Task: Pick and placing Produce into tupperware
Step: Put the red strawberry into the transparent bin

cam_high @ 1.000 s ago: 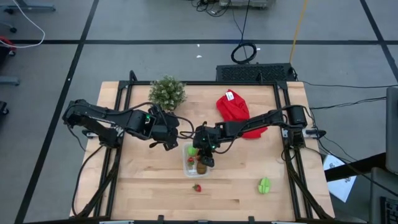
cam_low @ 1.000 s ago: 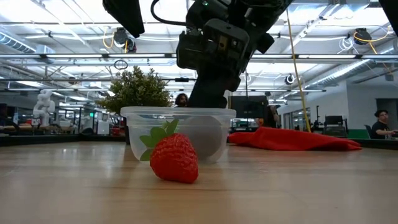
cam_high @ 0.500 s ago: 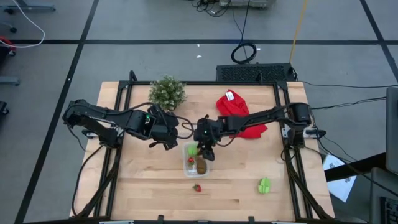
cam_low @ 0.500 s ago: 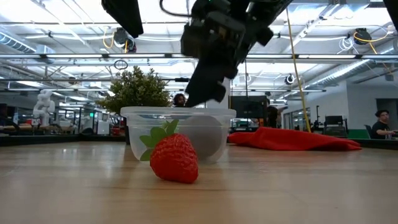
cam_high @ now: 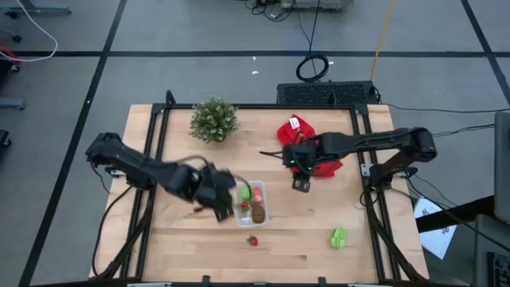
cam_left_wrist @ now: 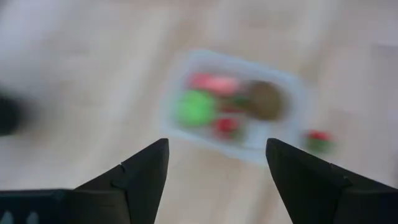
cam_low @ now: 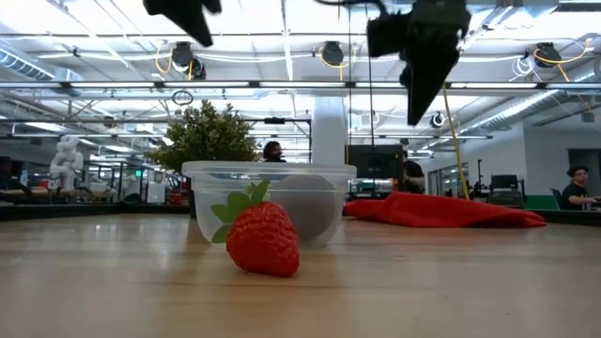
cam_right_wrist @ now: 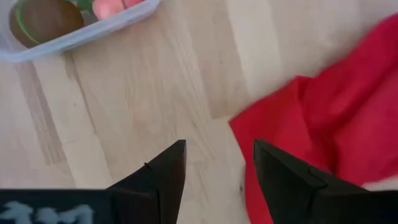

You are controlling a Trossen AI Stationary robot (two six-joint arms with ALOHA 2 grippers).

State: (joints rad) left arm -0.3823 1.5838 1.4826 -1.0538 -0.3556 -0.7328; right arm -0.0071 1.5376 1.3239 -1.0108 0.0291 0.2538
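Wooden tabletop [cam_high: 303, 239] carries tupperware [cam_high: 253, 202] of produce [cam_high: 258, 213]; left claw [cam_high: 224, 199] beside it and right claw [cam_high: 300, 184] both gape empty.

Both arms were dark, jointed and slim, trailing black cables. The left pincer [cam_left_wrist: 216, 177] had two black wedge-shaped fingers; the right pincer [cam_right_wrist: 219, 180] matched it, with faint white lettering beneath.

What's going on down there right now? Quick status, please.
Left hand open, beside the tupperware. Right hand open and empty, by the red cloth. Strawberry and green piece not yet in. Nothing blocking.
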